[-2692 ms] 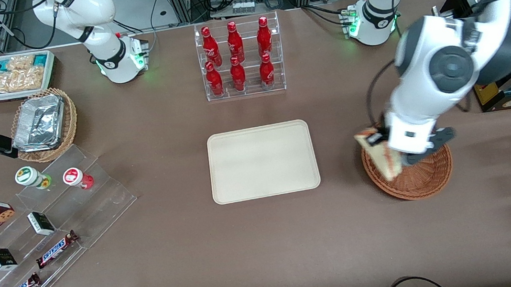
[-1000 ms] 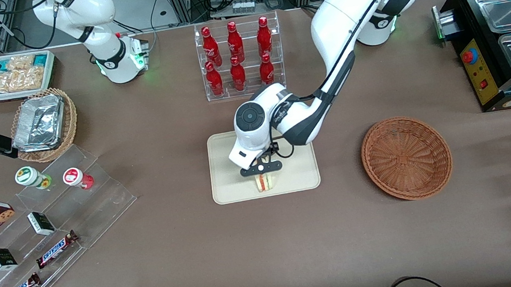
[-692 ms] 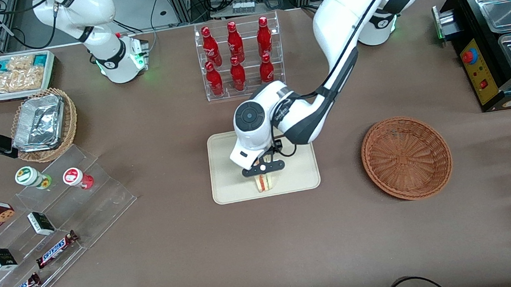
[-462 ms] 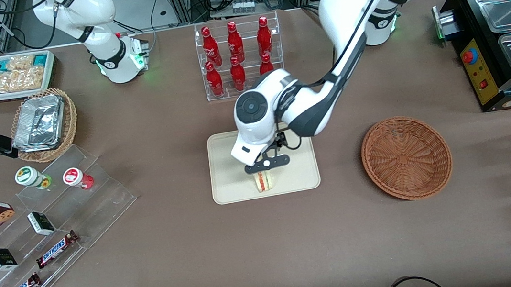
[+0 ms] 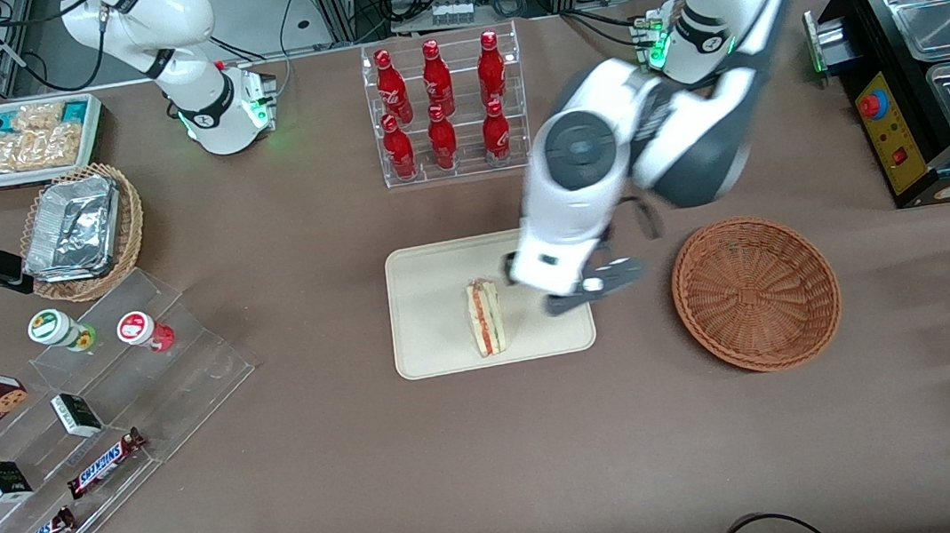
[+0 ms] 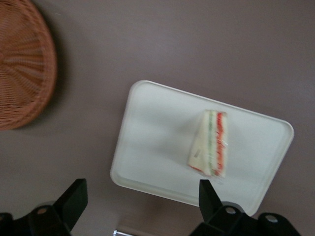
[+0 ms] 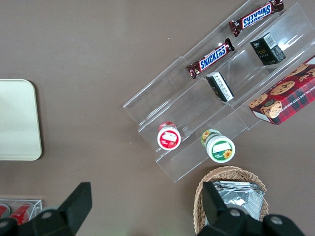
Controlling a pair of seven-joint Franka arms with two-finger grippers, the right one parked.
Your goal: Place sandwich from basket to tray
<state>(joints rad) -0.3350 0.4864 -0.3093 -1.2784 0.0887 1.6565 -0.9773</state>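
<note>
Front view: sandwich [image 5: 486, 317], one wedge, lying on the tray [image 5: 435, 307], in the part nearer the camera, filling edge with red and green layers showing. Free of any grip.
Tray: cream, rectangular, low rim, at mid-table; holds the sandwich only.
Gripper [image 5: 589, 283]: raised over the tray's edge on the basket side, between sandwich and basket, apart from the sandwich. Fingers spread wide with nothing between them, as the left wrist view confirms [image 6: 138, 209].
Basket [image 5: 755, 293]: round, reddish-brown wicker, toward the working arm's end of the table, well apart from the tray, nothing in it.
Bottle rack [image 5: 446, 109]: clear stand with six red bottles, farther from the camera than the tray.
Display steps [image 5: 99, 417]: clear tiers toward the parked arm's end, bearing two lidded jars, small dark boxes and chocolate bars.
Foil containers [image 5: 73, 227]: stacked in a paler wicker basket, beside the steps.
</note>
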